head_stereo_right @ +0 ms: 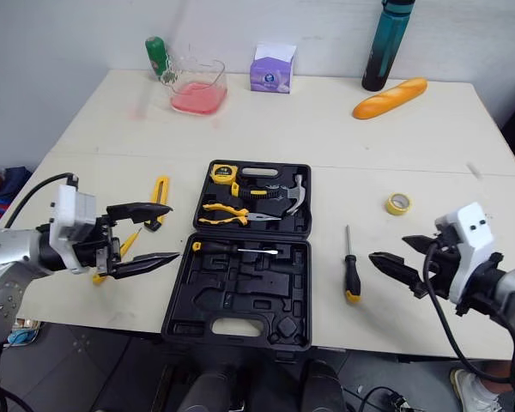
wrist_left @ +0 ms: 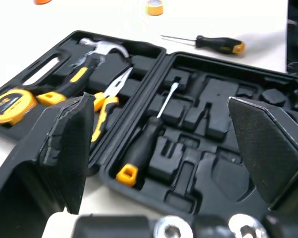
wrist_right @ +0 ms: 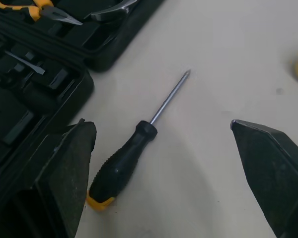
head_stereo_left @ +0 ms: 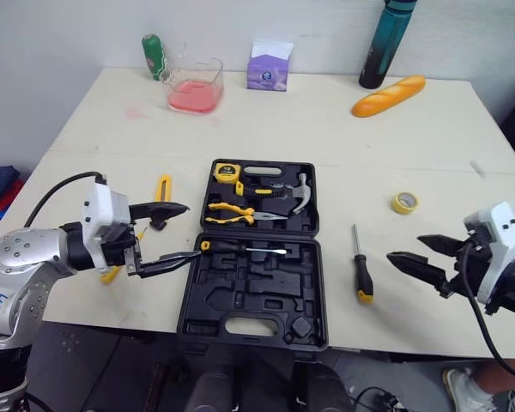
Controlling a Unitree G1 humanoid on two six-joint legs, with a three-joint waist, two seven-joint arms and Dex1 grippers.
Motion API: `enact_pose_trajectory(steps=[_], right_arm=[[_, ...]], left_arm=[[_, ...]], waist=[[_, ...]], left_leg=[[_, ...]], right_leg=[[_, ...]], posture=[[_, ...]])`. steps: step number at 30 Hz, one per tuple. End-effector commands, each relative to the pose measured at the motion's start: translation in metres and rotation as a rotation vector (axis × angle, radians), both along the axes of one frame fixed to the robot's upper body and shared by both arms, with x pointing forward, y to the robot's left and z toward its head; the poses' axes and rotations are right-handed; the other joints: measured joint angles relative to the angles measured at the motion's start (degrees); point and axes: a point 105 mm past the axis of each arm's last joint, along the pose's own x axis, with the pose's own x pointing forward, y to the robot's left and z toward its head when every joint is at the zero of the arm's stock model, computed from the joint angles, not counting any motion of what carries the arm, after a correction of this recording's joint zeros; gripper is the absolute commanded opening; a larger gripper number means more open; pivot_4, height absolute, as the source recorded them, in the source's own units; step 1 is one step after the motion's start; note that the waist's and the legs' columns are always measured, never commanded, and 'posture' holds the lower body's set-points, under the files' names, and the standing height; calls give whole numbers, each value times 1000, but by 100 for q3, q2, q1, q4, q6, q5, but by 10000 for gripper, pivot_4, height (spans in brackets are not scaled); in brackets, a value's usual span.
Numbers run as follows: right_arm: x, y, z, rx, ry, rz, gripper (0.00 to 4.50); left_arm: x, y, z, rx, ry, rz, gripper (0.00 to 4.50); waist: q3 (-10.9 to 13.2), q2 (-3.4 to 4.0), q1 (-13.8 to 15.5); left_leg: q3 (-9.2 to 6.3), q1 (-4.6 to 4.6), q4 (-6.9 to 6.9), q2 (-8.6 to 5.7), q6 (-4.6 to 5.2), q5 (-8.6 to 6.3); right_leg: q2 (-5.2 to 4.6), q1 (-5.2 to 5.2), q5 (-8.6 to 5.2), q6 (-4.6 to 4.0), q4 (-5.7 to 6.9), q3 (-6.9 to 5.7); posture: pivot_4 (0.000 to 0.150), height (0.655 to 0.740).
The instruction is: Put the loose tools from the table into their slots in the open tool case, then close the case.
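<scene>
**Loose screwdriver lies right of the case**

The screwdriver [head_stereo_left: 359, 270] lies flat on the desk [head_stereo_left: 326, 129], just right of the open tool case [head_stereo_left: 240, 296], with its tip pointing far. The right jaws gape wide and empty near its handle. The left jaws gape empty left of the case. The screwdriver looks light and rigid, and its ribbed handle should grip better than the thin, slick shaft.

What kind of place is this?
Likely a lab or test room: a plain table against a bare wall, with an open tool case plus unrelated props, a bread loaf and tissue box.
</scene>
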Motion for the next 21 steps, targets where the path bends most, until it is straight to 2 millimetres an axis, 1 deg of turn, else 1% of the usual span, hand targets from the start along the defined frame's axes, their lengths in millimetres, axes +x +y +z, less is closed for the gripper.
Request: enact_pose_trajectory(steps=[1, 3, 9, 11, 14, 15, 18, 21], right_arm=[[-4, 13, -6, 34, 52, -8, 45000], [-7, 18, -11, 28, 88, -9, 45000], [-5, 25, -34, -45, 145, -86, 45000], [-6, 31, -41, -43, 160, -96, 45000], [-5, 35, -45, -49, 163, -106, 45000], [-4, 34, -46, -71, 158, -115, 45000], [1, 33, -48, -64, 158, -158, 45000], [-3, 41, -56, -76, 195, -134, 45000]], left_arm=[[-7, -8, 4, 3, -10, -43, 44826], [-8, -11, 3, 5, -1, -55, 44826], [-15, -19, 3, 8, 20, -104, 44826], [-18, -23, 4, 9, 23, -126, 44826], [-18, -26, 5, 4, 22, -135, 44826], [-19, -28, 5, 0, 23, -140, 44826], [-22, -32, 5, -1, 36, -169, 44826], [-24, -37, 6, 4, 32, -201, 44826]], waist=[[1, -2, 3], [1, -2, 2], [1, -2, 0], [1, -2, 0], [1, -2, -1], [1, -2, 0], [1, -2, -4], [1, -2, -3]], left_leg=[[0, -1, 0, -1, 0, 0], [1, -3, 1, -2, 1, 0], [1, -2, 1, 0, 1, 0], [1, -4, 1, 0, 1, 0], [2, -4, 1, -1, 1, 0], [1, -4, 1, 0, 1, 0], [2, -4, 2, 0, 1, 1], [1, -4, 1, 1, 1, 1]], right_leg=[[0, 1, 0, 0, -1, 0], [0, 0, 0, 0, -2, 0], [3, -1, 0, 0, -2, 1], [3, -1, 0, 0, -3, 1], [3, -1, 0, 0, -3, 1], [4, -2, 0, 0, -3, 0], [4, -1, 0, 0, -2, 1], [5, -2, 0, 0, -2, 1]], posture=[[1500, 7400], [1500, 7400], [1500, 7400], [1500, 7400], [1500, 7400], [1500, 7400], [1500, 7400], [1500, 7400]])
